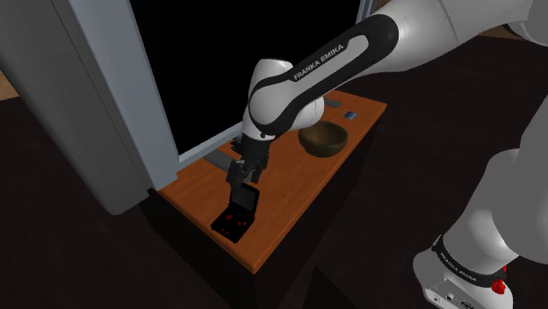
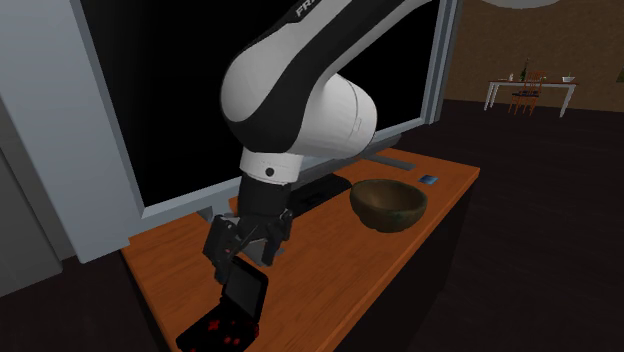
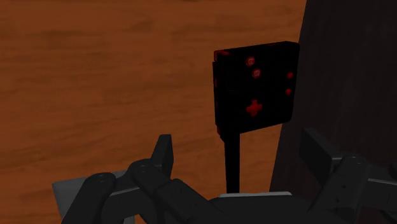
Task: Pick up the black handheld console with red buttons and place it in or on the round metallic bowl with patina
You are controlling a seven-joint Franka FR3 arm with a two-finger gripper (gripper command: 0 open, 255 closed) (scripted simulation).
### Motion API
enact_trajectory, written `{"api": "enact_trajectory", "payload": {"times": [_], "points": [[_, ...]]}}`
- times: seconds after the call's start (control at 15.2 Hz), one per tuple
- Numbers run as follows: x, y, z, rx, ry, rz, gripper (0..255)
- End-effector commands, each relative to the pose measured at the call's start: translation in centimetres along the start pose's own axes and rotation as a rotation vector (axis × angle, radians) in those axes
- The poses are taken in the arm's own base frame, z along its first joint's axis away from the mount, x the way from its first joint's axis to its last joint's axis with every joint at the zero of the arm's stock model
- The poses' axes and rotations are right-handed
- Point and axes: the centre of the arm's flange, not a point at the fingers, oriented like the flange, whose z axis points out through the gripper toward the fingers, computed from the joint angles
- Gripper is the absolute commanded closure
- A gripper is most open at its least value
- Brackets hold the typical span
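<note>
Black-cased console [image 3: 254, 86], red buttons, is lying hinged open near the bench [image 1: 290, 189] edge, lid upright. End effector [image 3: 240, 151] is hovering released, straddling that lid untouched, likely lining up a pinch. Bowl [image 1: 322, 139] is sitting well apart.

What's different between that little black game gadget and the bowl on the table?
The console is black and boxy with red buttons, hinged open; the bowl is round, dull brownish-green and empty. The console's raised lid stands between the open gripper fingers, untouched; the bowl sits well aside. Both rest on the wood-grained table.
</note>
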Motion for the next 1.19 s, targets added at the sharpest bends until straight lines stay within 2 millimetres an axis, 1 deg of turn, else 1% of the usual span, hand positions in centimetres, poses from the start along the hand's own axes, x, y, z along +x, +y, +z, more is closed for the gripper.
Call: {"api": "enact_trajectory", "payload": {"times": [0.0,0.13,0.59,0.66,1.12], "points": [[-0.02,0.08,1.06,0.0,0.0,0.0,0],[-0.03,0.08,1.89,0.0,0.0,0.0,0],[-0.02,0.08,1.89,0.0,0.0,0.0,0],[-0.02,0.08,1.89,0.0,0.0,0.0,255],[-0.01,0.13,1.99,0.0,0.0,0.0,255]]}}
